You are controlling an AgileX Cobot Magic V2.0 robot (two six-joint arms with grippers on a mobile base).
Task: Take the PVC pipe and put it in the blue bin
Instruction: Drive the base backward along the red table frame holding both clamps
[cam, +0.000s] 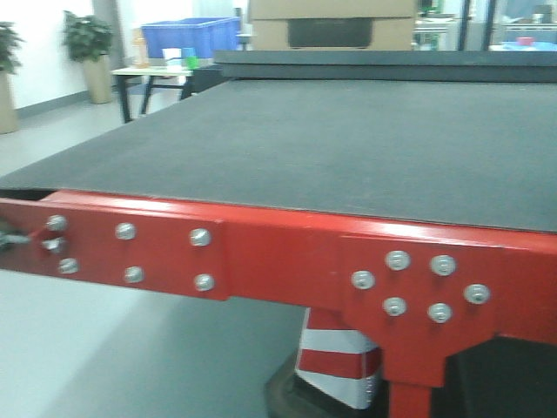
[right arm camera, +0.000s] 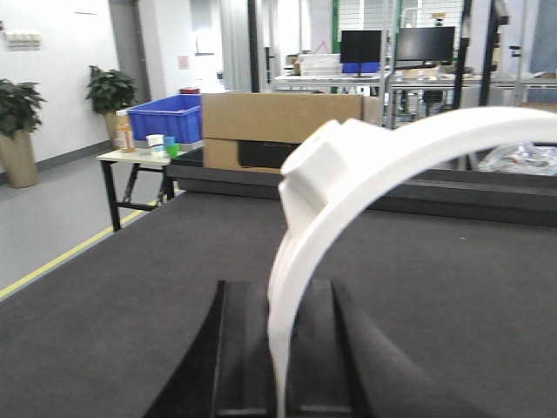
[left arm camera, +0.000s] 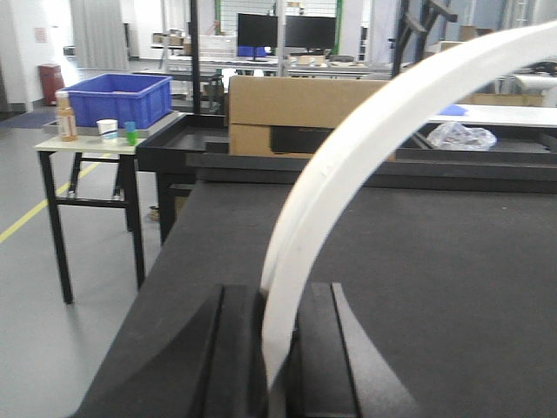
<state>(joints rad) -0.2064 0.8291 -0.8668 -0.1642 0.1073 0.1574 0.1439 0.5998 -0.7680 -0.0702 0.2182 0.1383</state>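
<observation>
Two claws, both empty.
- Right claw (right arm camera: 280, 366): jaws holding nothing. Claw's own white strip rises from between jaws, arcs up and right.
- Left claw (left arm camera: 277, 366): holding nothing.
- Blue bin (right arm camera: 164, 117): ahead-left of claws, on side table (right arm camera: 130, 158), well apart, past black table (right arm camera: 452, 287).
- Next move likely: grab PVC pipe.
</observation>
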